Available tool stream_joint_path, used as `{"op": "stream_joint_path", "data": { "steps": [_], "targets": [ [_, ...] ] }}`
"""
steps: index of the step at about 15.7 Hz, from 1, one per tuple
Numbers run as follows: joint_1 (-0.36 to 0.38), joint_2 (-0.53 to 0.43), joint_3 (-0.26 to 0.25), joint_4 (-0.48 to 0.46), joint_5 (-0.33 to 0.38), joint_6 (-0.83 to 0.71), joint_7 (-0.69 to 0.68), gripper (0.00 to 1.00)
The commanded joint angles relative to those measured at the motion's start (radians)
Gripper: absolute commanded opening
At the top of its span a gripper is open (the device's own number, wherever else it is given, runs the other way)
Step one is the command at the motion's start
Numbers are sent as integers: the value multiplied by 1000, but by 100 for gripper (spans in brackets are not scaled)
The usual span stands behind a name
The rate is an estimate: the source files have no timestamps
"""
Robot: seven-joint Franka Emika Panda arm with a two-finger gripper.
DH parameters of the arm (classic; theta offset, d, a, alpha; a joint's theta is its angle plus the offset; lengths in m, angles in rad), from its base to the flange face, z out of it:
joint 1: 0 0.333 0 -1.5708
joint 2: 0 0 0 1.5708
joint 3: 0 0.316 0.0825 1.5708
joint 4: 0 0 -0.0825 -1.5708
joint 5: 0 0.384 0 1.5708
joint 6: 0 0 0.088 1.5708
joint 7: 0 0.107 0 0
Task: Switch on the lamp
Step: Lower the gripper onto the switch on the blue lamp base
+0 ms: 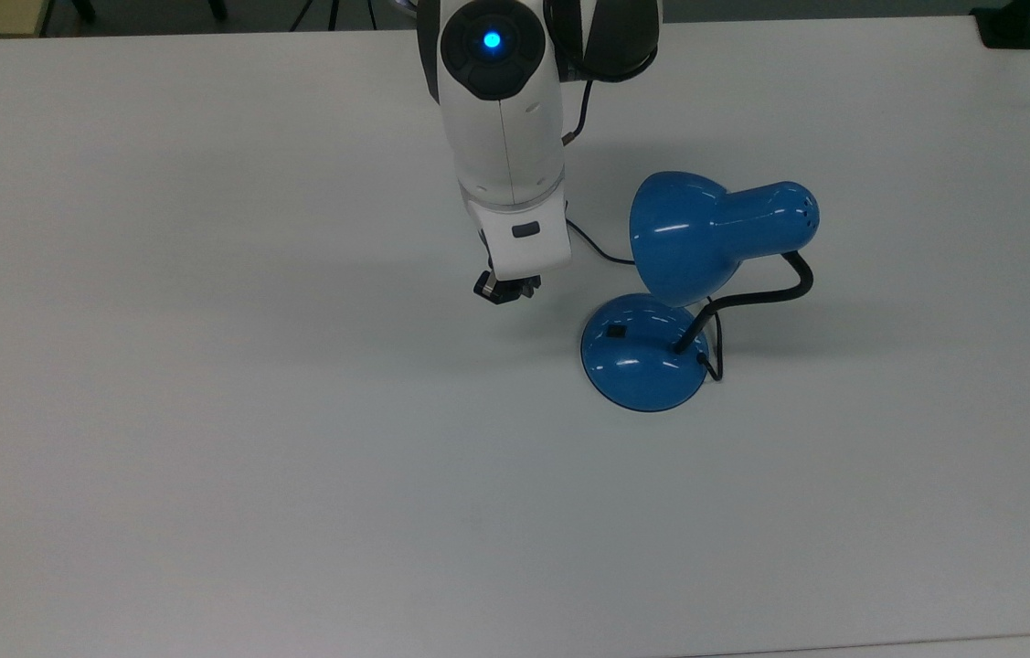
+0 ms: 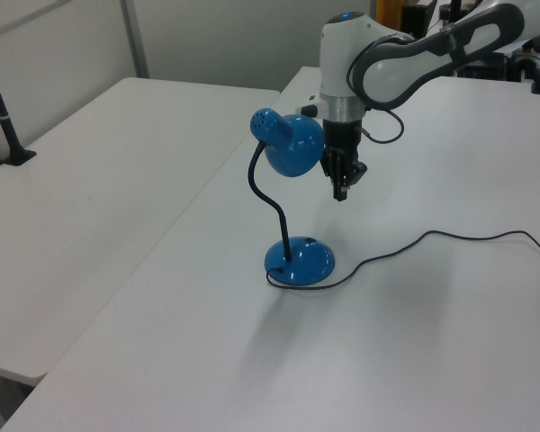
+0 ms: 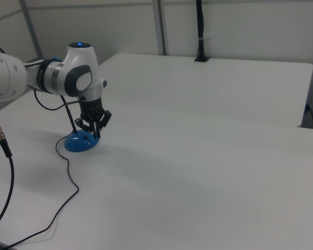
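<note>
The tool (image 3: 95, 129) is held above the bench (image 1: 204, 457), fingers slightly apart, nothing gripped. The lamp (image 1: 661, 302) is seen unlit, upright, at the top view's right of the tool.

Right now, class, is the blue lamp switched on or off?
Apparently off: the lamp casts no glow on the table, though the bulb itself is hidden.
</note>
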Motion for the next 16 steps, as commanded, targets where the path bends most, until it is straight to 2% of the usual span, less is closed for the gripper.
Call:
{"op": "stream_joint_path", "data": {
  "steps": [1, 2, 5, 16],
  "targets": [
    [12, -11, -5, -35, 67, 84, -29, 8],
    [16, -4, -5, -35, 72, 105, -42, 0],
    [19, -11, -4, -33, 98, 105, -37, 0],
    [54, 30, -4, -33, 108, 116, -40, 0]
  ]
}}
